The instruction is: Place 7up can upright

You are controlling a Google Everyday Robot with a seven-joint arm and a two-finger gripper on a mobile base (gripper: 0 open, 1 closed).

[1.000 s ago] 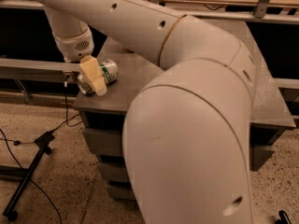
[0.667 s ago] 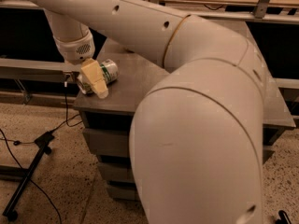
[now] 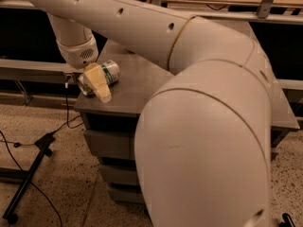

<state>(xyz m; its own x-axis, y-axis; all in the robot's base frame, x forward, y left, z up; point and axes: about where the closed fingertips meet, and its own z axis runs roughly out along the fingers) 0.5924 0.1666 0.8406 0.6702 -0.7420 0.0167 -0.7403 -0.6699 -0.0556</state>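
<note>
The 7up can (image 3: 110, 72), silvery with green markings, lies on its side near the front left corner of the grey metal table (image 3: 142, 86). My gripper (image 3: 96, 82) hangs from the white wrist (image 3: 78, 51) right at the can. Its pale yellow part crosses the can's front and hides the can's middle. One end of the can shows to the left of the gripper and the other end to the right. The can rests on the table.
My white arm (image 3: 203, 141) fills the right and middle of the view and hides much of the table. Drawers (image 3: 111, 148) sit under the table. A black stand and cables (image 3: 28, 174) lie on the speckled floor at left. A shelf rail (image 3: 28, 70) runs behind.
The gripper has shifted slightly down and right at the can. The can stays lying in about the same place. The arm's large near segment has moved a little to the right.
</note>
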